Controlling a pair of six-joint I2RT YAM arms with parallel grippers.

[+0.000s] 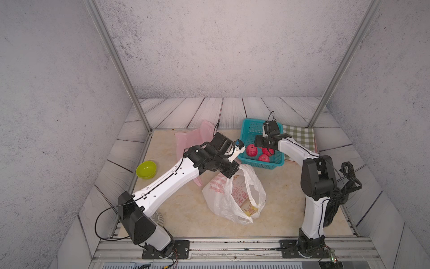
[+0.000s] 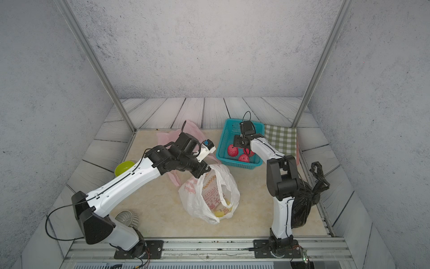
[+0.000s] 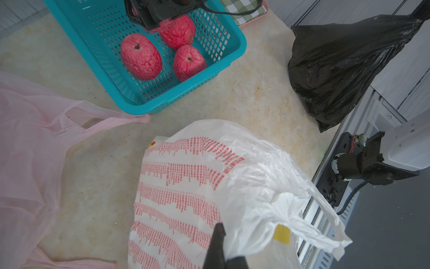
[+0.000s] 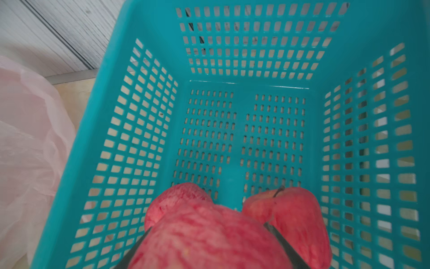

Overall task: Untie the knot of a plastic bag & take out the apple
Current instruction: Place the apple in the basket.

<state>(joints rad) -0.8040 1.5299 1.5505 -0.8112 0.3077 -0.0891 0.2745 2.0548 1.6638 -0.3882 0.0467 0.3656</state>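
A white plastic bag (image 1: 232,193) (image 2: 207,193) with red print lies mid-table, its mouth open; no knot shows on it. My left gripper (image 1: 230,174) (image 3: 220,230) is shut on the bag's (image 3: 197,174) rim and holds it up. My right gripper (image 1: 266,146) (image 4: 207,230) is over the near end of the teal basket (image 1: 246,130) (image 4: 232,14), shut on a red apple (image 4: 204,246) (image 3: 178,30). Three more apples (image 4: 295,216) (image 3: 140,57) lie in the basket beside it.
A crumpled pink bag (image 1: 193,137) (image 3: 28,139) lies behind my left arm. A knotted black bag (image 2: 304,200) (image 3: 337,65) sits by my right arm's base. There is a green bowl (image 1: 146,169) at the left, a checked cloth (image 1: 299,137) to the right of the basket, and a grey ribbed bowl (image 2: 126,217) near the front left.
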